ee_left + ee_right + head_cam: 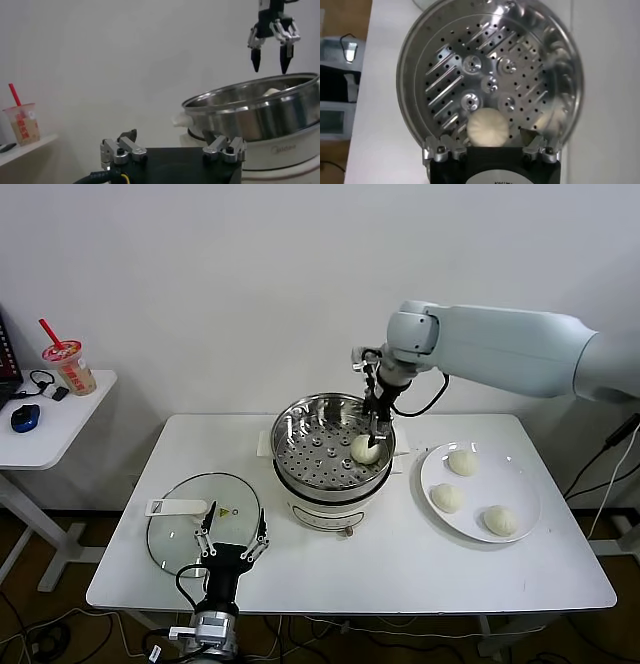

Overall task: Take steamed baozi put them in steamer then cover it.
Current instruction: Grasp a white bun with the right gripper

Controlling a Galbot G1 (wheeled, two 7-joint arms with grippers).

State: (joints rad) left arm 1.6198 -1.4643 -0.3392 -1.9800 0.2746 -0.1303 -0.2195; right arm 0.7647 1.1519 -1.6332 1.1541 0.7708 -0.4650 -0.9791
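The steel steamer [318, 446] stands mid-table on its white base. One baozi [365, 449] lies on its perforated tray at the right side, and it also shows in the right wrist view [487, 127]. My right gripper [377, 422] hangs open and empty just above that baozi, clear of the rim, as the left wrist view [270, 50] shows. Three more baozi [462, 462] [446, 497] [500, 520] lie on the white plate [520, 484]. My left gripper [235, 536] is open and empty over the near edge of the glass lid [190, 529].
The lid lies flat at the table's front left, its white handle [178, 506] at the left side. A side table at the left holds a pink cup [70, 366] and a mouse [25, 417]. A wall is close behind.
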